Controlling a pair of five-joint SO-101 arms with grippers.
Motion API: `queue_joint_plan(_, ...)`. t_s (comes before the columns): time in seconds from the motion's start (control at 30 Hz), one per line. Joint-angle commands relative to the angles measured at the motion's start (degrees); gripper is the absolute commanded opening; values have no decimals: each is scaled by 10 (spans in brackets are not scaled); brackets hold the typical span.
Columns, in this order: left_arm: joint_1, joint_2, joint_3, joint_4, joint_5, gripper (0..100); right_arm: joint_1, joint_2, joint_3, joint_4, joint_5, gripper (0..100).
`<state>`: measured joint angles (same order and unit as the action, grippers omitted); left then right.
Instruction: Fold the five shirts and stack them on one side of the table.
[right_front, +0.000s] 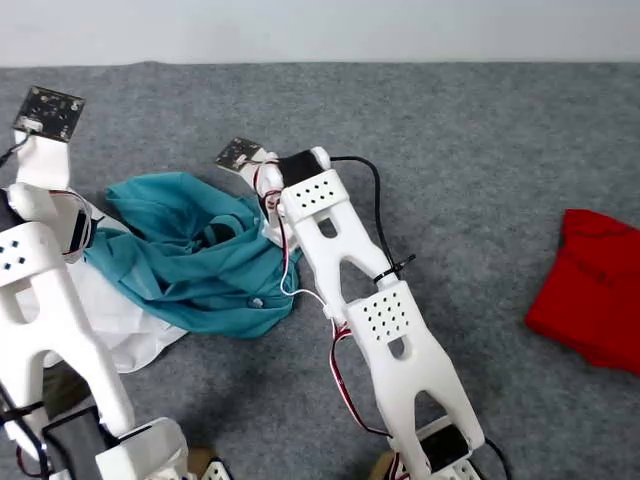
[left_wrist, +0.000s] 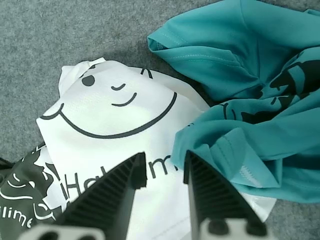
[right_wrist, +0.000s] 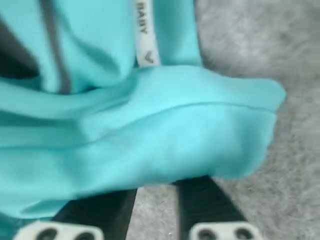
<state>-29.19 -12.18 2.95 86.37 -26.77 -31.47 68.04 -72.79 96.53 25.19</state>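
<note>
Grey felt table (right_front: 480, 130) under everything, with a pale wall (right_front: 320, 30) along the far edge. Toward the left side, a heap: teal shirt (right_front: 190, 260), crumpled and unfolded, lying across a white shirt (right_front: 125, 325) with a smiley print. In the left wrist view, a dark shirt (left_wrist: 20, 192) with pale print, tucked under the white one's edge and touching it. Well apart, at the table's right edge, a red shirt (right_front: 595, 290), folded and alone. The other three loose, not folded, none stacked.

Over the white shirt and beside the teal one, the left arm (right_front: 45, 300). Just above the white print, the left gripper (left_wrist: 164, 167), fingers (left_wrist: 120, 190) spread with a clear gap, pinching nothing. Teal shirt just beside one finger.

From the near edge to the teal shirt's right border, the right arm (right_front: 350, 260). Low over the felt, the right gripper (right_wrist: 156, 187), its far end buried under a thick teal fold. Clamped on that fold or merely beneath it: impossible to tell. Beyond the fold, a white neck label (right_wrist: 145, 35) on the teal shirt.
</note>
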Motion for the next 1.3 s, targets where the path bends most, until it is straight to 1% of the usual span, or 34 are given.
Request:
queue_joint_plan(0.0, 4, -8, -2, -3, 4, 133, 6, -10, -36, 25, 17, 7)
queue_joint_plan(0.1, 4, -8, -2, -3, 4, 133, 18, -29, -76, 60, 20, 10)
queue_joint_plan(0.27, 4, -10, -6, -2, 4, 133, 56, -99, -96, 65, 21, 9)
queue_joint_plan(0.37, 5, -31, -6, -3, 4, 133, 82, -159, -64, 65, 26, 9)
queue_joint_plan(0.47, 25, -64, -4, -5, 4, 133, 109, -233, 2, 65, 38, 9)
queue_joint_plan(0.73, 117, -98, -2, 0, 5, 133, 175, -436, 252, 65, 67, 10)
queue_joint_plan(0.93, 193, -95, -1, 69, 4, 133, 233, -564, 424, 64, 108, 10)
queue_joint_plan(1.0, 221, -95, 2, 90, 4, 135, 255, -586, 454, 63, 117, 10)
queue_joint_plan(1.13, 269, -95, 32, 113, 1, 139, 287, -597, 463, 63, 118, 10)
queue_joint_plan(1.27, 339, -98, 90, 142, -12, 190, 290, -597, 464, 63, 115, 10)
